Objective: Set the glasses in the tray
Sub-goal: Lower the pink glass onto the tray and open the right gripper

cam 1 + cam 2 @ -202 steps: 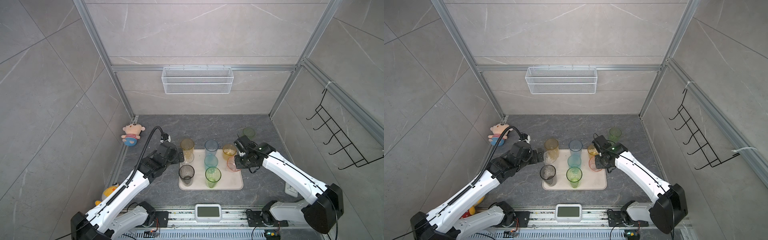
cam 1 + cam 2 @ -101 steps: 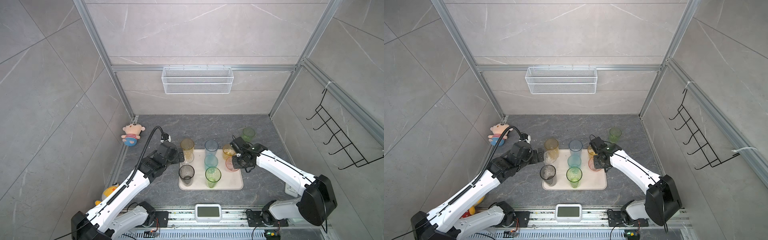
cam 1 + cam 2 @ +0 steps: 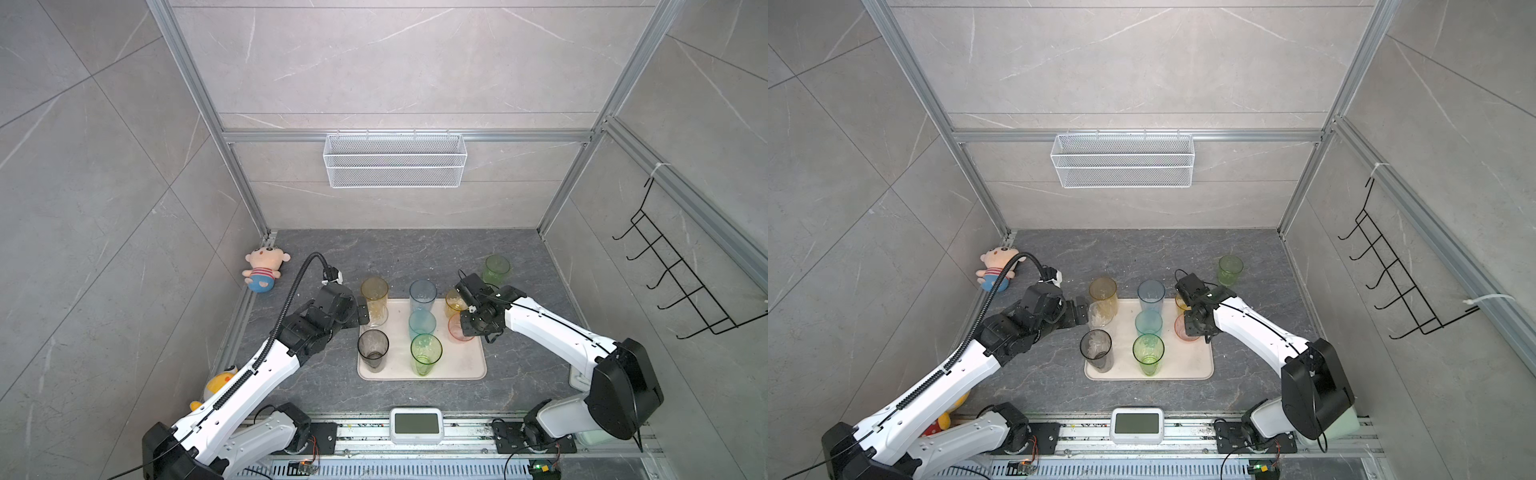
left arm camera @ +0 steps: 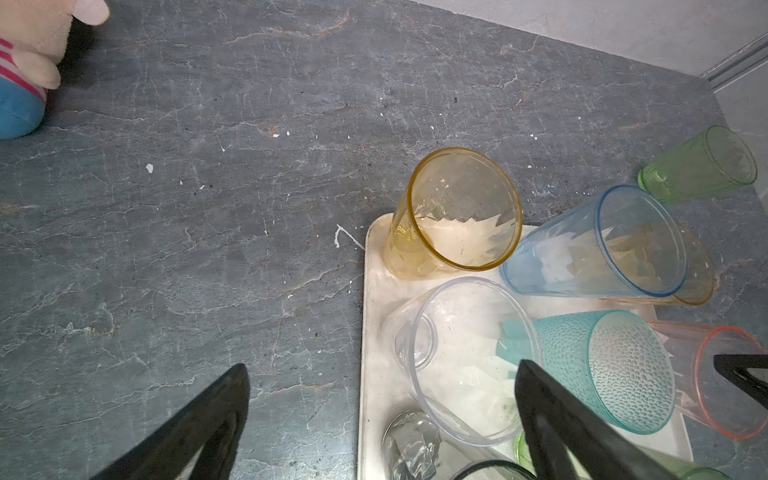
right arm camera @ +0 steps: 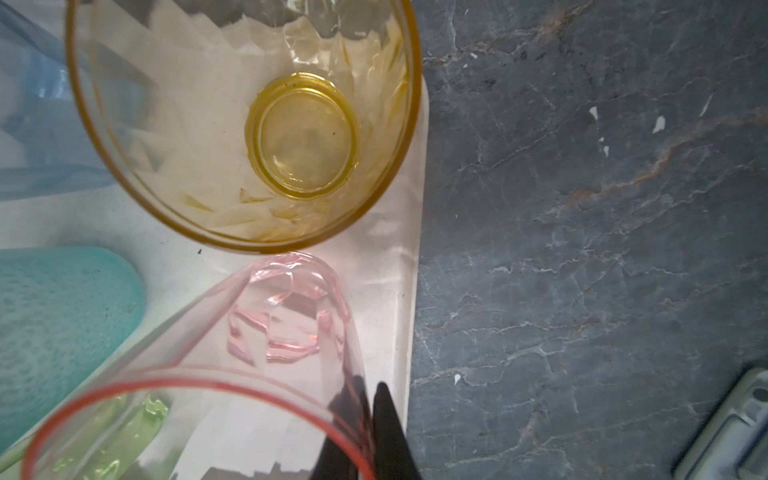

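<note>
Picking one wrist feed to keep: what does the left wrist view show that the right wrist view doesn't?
Only the left wrist: the plush doll, the tall amber translucent tumbler, the clear plastic tumbler, the short green tumbler, and the open left tool. Only the right wrist: the inner base of the short yellow tumbler and a pale grey boxy fitting. Both: the cream plastic tray, the teal dimpled tumbler, and the pink translucent tumbler with the shut right tool on its rim.

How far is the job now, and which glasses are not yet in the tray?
Nearly done: eight of nine stand on the tray. In hand: the right gripper pinches the pink glass by its rim, base on the tray; the open left gripper flanks the clear glass. Left: the short green glass, on the table.
</note>
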Available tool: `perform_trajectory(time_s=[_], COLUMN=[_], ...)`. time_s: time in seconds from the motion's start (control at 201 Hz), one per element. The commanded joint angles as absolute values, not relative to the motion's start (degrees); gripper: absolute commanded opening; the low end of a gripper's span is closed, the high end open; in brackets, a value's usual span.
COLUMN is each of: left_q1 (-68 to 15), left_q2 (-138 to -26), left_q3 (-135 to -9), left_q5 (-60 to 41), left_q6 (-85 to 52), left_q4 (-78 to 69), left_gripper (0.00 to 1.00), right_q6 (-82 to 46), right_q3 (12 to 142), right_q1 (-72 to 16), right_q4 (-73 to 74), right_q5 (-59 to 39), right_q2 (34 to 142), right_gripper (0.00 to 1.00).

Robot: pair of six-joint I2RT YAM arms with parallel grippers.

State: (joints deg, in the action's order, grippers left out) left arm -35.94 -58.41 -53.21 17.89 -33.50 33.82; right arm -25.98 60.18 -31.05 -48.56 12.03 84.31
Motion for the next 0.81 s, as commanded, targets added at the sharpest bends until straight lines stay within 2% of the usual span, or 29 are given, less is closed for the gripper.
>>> perform_trajectory(time_s=[0.0,0.433,0.598,0.802], left_q1=[-35.6,-35.7,-35.6,-35.7], left_q2=[-57.5,-56.8,-56.8,-56.7], left_q3=[-53.7,-53.4,-53.3,-53.3], left_q5=[18.3,18.4,18.5,18.5], left_q6=[-34.2,-34.3,-34.4,-34.4], left_q4=[33.5,33.9,34.0,33.9], left_gripper=[1.0,1.0,1.0,1.0], right_q6=[-26.9,-27.4,-27.6,-27.8], right_q3=[60.0,59.9,59.9,60.0], right_q1=[-30.8,-29.8,-29.8,-29.8], right_q4=[-48.0,-47.3,-47.0,-46.9], right_q5=[12.3,11.7,11.6,11.2], right_q2=[85.6,87.3,87.5,87.4], right_gripper=[0.0,0.04,0.12,0.26])
